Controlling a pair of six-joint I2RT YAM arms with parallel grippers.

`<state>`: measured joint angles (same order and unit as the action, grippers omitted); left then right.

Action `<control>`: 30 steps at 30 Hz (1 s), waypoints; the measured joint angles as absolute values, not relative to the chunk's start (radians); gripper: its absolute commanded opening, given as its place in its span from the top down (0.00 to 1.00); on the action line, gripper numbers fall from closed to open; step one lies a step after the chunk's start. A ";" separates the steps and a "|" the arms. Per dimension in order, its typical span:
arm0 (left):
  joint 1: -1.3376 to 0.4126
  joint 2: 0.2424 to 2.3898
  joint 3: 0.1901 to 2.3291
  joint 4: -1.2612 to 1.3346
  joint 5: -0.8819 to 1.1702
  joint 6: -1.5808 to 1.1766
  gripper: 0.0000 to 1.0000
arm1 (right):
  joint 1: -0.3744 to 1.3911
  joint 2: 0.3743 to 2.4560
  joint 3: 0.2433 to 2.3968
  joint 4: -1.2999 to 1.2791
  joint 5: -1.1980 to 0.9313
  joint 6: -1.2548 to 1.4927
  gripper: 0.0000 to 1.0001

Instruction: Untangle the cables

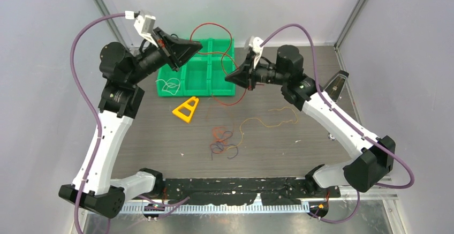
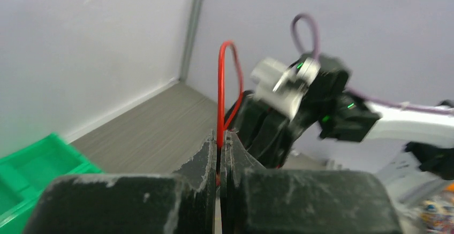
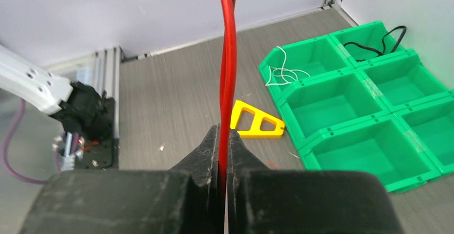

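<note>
A red cable arcs in the air between my two raised grippers over the green bin tray. My left gripper is shut on one part of it; the cable rises from its tips in the left wrist view. My right gripper is shut on the other part, which runs up between its fingers in the right wrist view. The red cable's tail hangs down to the table. A clump of orange, purple and dark cables lies on the table, and a yellow-orange cable trails right.
A yellow triangular piece lies in front of the tray. One bin holds a white cable, another a black cable. A black triangular piece sits at the right edge. Grey walls enclose the table.
</note>
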<state>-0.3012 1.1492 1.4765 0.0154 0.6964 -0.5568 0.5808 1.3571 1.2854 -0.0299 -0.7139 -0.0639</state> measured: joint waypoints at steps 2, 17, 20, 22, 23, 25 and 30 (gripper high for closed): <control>-0.296 1.128 1.454 -0.083 0.667 -0.441 1.00 | 0.543 1.357 1.299 -0.010 -0.753 0.029 0.94; -0.621 1.105 1.239 -0.395 0.554 0.249 1.00 | 0.519 1.472 1.402 0.284 -0.807 0.786 0.94; -0.613 1.064 1.178 -0.357 0.519 0.286 0.61 | 0.514 1.485 1.402 0.299 -0.813 0.840 0.94; -0.579 1.023 1.133 -0.326 0.534 0.294 0.29 | 0.505 1.484 1.402 0.312 -0.825 0.850 0.94; -0.551 0.997 1.114 -0.333 0.561 0.288 0.23 | 0.495 1.483 1.401 0.332 -0.823 0.852 0.94; -0.478 0.950 1.095 -0.409 0.631 0.273 0.19 | 0.463 1.473 1.394 0.378 -0.812 0.841 0.94; -0.307 0.953 1.232 -0.638 0.743 0.348 0.07 | 0.406 1.369 1.333 0.388 -0.832 0.722 0.94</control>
